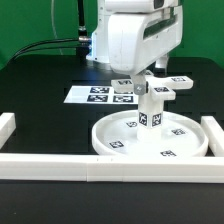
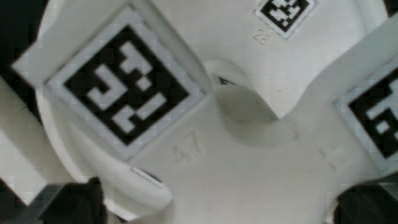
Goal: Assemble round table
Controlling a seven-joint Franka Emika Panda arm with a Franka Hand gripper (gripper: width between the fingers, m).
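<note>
The round table's cross piece [image 1: 152,88], at twelve o'clock atop the post [image 1: 148,112], looks light, stiff and smooth, best pinched across one arm; the gripper's [image 1: 140,72] jaws are spread.

The black tabletop [image 1: 40,95] fills most of the exterior view. In the lower right of the frame the wide rimmed disc [image 1: 150,140] lies flat on it, tags on its face. Just behind, near the centre, the marker board [image 1: 88,94] lies flat — partly hidden by the arm. White border rails [image 1: 100,166] run along the bottom edge, with short ends at the far left [image 1: 7,127] and far right [image 1: 213,132] — the disc sits just inside them.
</note>
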